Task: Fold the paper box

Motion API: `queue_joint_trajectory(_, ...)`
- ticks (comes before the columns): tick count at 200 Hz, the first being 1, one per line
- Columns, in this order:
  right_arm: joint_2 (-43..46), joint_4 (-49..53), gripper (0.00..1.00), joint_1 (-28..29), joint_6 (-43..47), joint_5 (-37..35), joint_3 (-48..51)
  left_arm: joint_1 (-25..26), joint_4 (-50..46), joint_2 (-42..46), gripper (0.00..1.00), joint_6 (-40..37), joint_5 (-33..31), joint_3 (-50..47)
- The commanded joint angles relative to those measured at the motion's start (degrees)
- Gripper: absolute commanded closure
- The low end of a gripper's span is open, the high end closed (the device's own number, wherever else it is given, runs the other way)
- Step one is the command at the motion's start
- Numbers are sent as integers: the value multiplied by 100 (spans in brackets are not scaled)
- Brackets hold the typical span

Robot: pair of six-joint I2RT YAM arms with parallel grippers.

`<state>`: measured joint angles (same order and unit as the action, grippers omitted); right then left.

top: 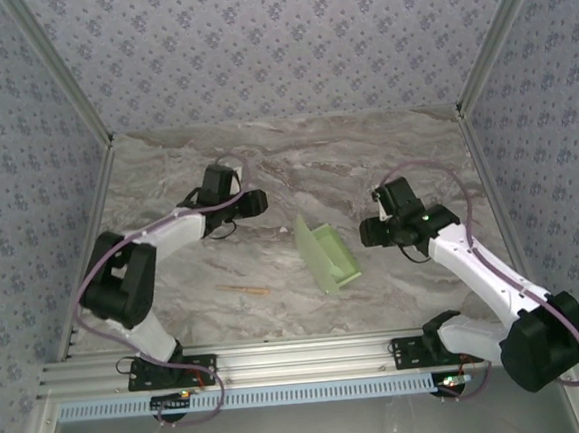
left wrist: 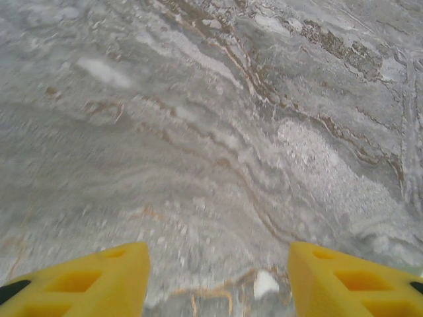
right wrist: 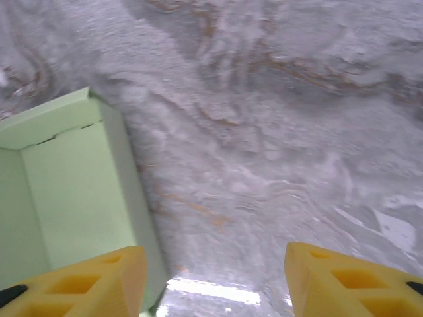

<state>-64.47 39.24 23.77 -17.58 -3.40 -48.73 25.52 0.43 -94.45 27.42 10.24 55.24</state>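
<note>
While floral-papered walls [top: 275,37] enclose the grey marbled tabletop [top: 365,160], the paper box [top: 331,257] sits half-formed, cropped in the right wrist view; left gripper [left wrist: 218,264] and right gripper [right wrist: 215,264] gape wide, empty.

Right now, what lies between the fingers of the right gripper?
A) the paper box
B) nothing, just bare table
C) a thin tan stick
B: in the right wrist view the fingers of the right gripper stand wide apart over bare table, and the paper box sits off to one side of them.
</note>
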Motion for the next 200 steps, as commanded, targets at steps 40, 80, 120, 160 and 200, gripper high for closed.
queue_joint_trajectory(40,-795,-112,46,498,-680,106,554,750,-38,662,49,642,-21,-1083)
queue_joint_trajectory(80,-1033,-459,51,935,-994,232,965,757,-67,835,52,562,-127,-1039)
queue_joint_trajectory(120,-1010,-1047,53,1427,-1336,411,1190,712,-251,911,52,405,-344,-988)
queue_joint_trajectory(160,-998,-1216,53,1626,-1490,381,1261,607,-356,1037,52,359,-474,-1033)
queue_joint_trajectory(200,-523,-955,49,1347,-1239,231,1164,605,-470,1345,52,455,-501,-1278)
